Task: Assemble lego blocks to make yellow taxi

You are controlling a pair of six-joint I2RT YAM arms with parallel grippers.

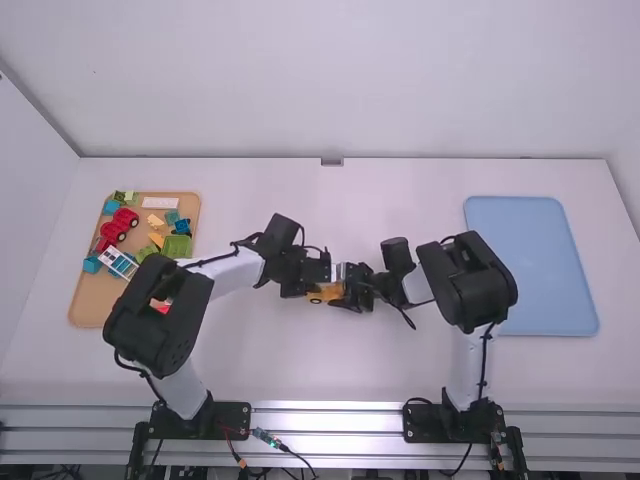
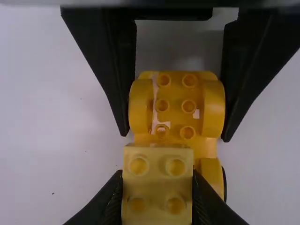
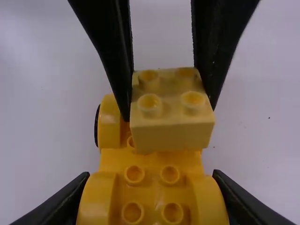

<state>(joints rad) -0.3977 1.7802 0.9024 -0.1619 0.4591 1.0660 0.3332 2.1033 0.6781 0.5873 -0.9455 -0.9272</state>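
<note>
Near the middle of the white table [image 1: 262, 372], we have our two grippers close together over one small build. Our left gripper [image 1: 306, 284] has its fingers parted by the width of a pale yellow, square plastic block with four round studs on top [image 2: 157, 185], which it grasps by two opposite sides. Our right gripper [image 1: 352, 287] has its fingers spread wider, one against each side of a deeper orange-yellow plastic car base [image 3: 152, 163], clasping it at the rounded wheel arches. The car base has rows of studs between its arches, and a dark wheel shows at its side. We see the pale block over the end of the base away from our right gripper, studs up and roughly level, covering some of the base's studs; we cannot tell whether it is pressed home. Well apart, on the robot's left, a tan rectangular tray [image 1: 86, 312] holds mixed toy pieces: a red wheeled piece [image 1: 119, 225], a white-and-blue ladder-like piece [image 1: 119, 263], a flat white piece [image 1: 160, 202], green and blue blocks and small yellow pieces. Part of our left arm hides the tray's near corner from us. On the robot's right, beyond the bend of our right arm, lies a light blue rectangular tray with rounded corners [image 1: 535, 265].
</note>
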